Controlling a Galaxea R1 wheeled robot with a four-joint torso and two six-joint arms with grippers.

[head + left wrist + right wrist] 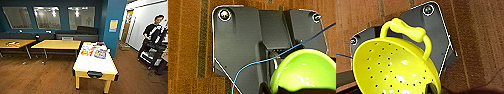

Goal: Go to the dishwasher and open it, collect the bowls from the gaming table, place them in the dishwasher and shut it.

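We are carrying smooth lime-green plastic bowl [304, 72] at left tool, perforated yellow handled bowl [394, 67] at right tool; grip state unclear. Both light, stiff, slippery; rims best hold.

Glossy plastic green bowl [304, 72], glossy perforated yellow bowl [393, 67], wood-plank floor [37, 77]

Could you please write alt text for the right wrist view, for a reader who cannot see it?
A yellow-green bowl, pierced with small holes and fitted with a looped handle, sits large in front of the robot's dark base. Brown wood flooring lies beneath.
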